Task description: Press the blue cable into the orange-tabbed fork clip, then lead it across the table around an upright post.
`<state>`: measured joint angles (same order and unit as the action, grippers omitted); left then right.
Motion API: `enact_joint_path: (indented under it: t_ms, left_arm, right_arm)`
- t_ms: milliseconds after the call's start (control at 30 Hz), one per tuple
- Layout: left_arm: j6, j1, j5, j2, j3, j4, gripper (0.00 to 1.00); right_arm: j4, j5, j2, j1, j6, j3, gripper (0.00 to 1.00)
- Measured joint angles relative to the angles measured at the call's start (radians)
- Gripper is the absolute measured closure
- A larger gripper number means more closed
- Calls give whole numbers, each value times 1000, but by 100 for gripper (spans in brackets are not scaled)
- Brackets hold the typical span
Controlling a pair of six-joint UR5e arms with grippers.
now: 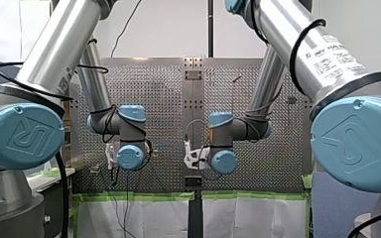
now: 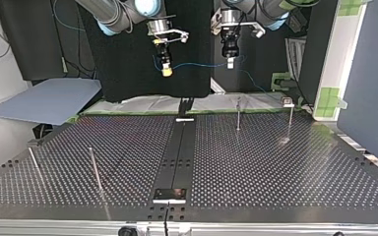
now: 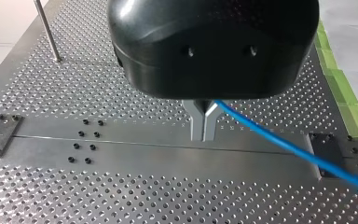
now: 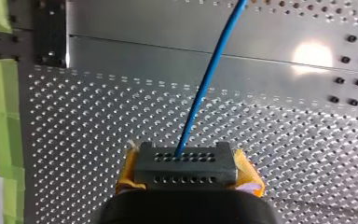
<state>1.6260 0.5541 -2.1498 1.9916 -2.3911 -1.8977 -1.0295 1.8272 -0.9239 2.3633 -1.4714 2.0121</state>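
Note:
The blue cable [image 2: 197, 64] hangs slack between my two grippers, high above the far edge of the table in the top view. My left gripper [image 3: 203, 137] has its metal fingers shut on the cable [image 3: 284, 144], which runs off to one side. My right gripper [image 4: 186, 163], with yellow pads [image 4: 249, 175], is shut on the cable [image 4: 209, 74], which leads straight ahead over the plate. In the top view my right gripper [image 2: 166, 69] is at the left and my left gripper [image 2: 230, 61] at the right. I can make out no orange-tabbed clip.
Thin upright posts stand on the perforated table [image 2: 256, 167]: two at the top view's right [image 2: 238, 115] [image 2: 290, 123], two at its left [image 2: 94, 167] [image 2: 34, 164]. A dark centre strip [image 2: 179, 152] runs down the table. Green tape [image 3: 342, 84] lines one edge.

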Motion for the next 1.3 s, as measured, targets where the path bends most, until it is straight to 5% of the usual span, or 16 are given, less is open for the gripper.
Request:
enact_joint_path:
  t_ms: [1133, 1300]
  left_arm:
    - [-34, -29, 52, 75, 0, -120, 100]
    - [-9, -23, 33, 101, 0, -94, 100]
  right_arm:
    - [0, 0, 4, 0, 0, 0, 100]
    - [23, 1, -19, -7, -23, -23, 100]
